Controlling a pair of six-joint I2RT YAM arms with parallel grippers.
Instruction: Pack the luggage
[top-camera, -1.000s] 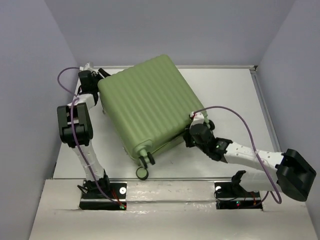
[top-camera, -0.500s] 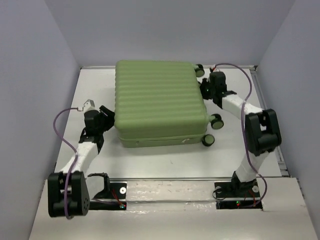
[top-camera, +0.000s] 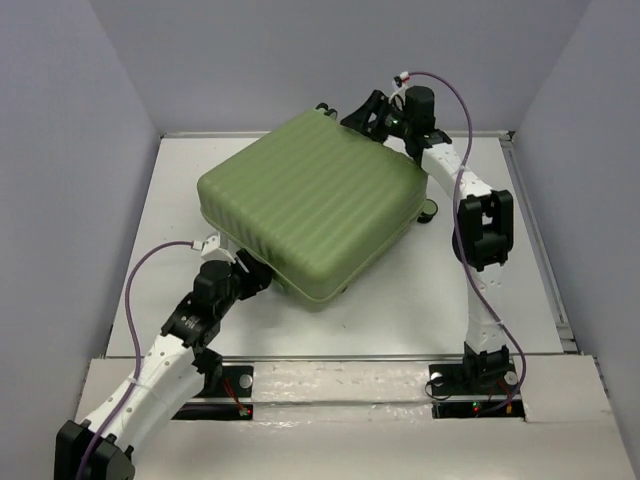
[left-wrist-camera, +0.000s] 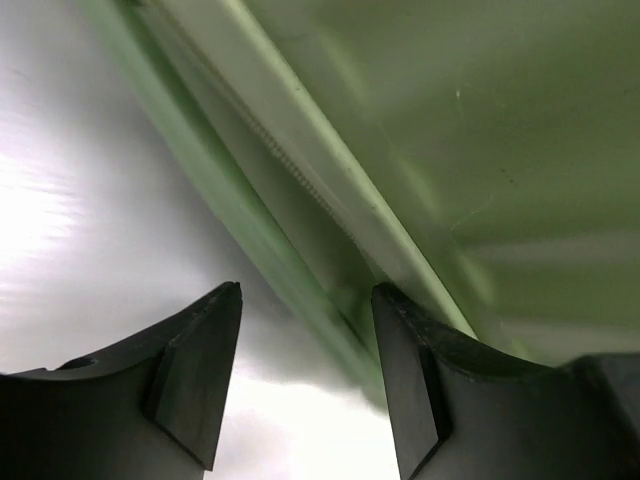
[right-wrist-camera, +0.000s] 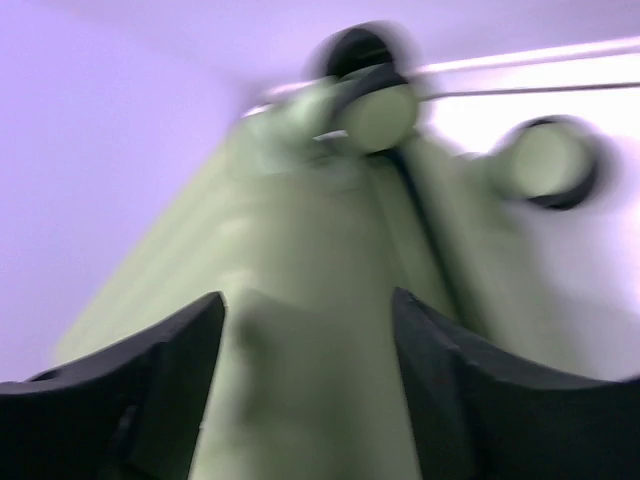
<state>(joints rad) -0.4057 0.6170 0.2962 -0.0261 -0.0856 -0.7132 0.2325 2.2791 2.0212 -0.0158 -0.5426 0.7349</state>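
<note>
The luggage (top-camera: 310, 205), a large light-green ribbed suitcase, lies shut and turned diagonally on the white table (top-camera: 170, 200). My left gripper (top-camera: 256, 281) is open at its near-left side. In the left wrist view the suitcase's zip seam (left-wrist-camera: 330, 190) runs just above the left gripper (left-wrist-camera: 305, 300), and the shell edge passes close to the right finger (left-wrist-camera: 410, 380). My right gripper (top-camera: 366, 112) is open at the far corner by the wheels. In the blurred right wrist view the shell (right-wrist-camera: 310, 400) fills the gap of the right gripper (right-wrist-camera: 308, 298), with two wheels (right-wrist-camera: 378, 112) beyond.
One black wheel (top-camera: 432, 212) sticks out at the suitcase's right side. A raised rail (top-camera: 532, 225) borders the table on the right, and grey walls (top-camera: 60, 150) close in on three sides. Purple cables (top-camera: 135, 290) loop off both arms.
The suitcase has swung from square to the table to diagonal. My right gripper has opened and now sits at the far corner. My left gripper has moved to the near-left side.
</note>
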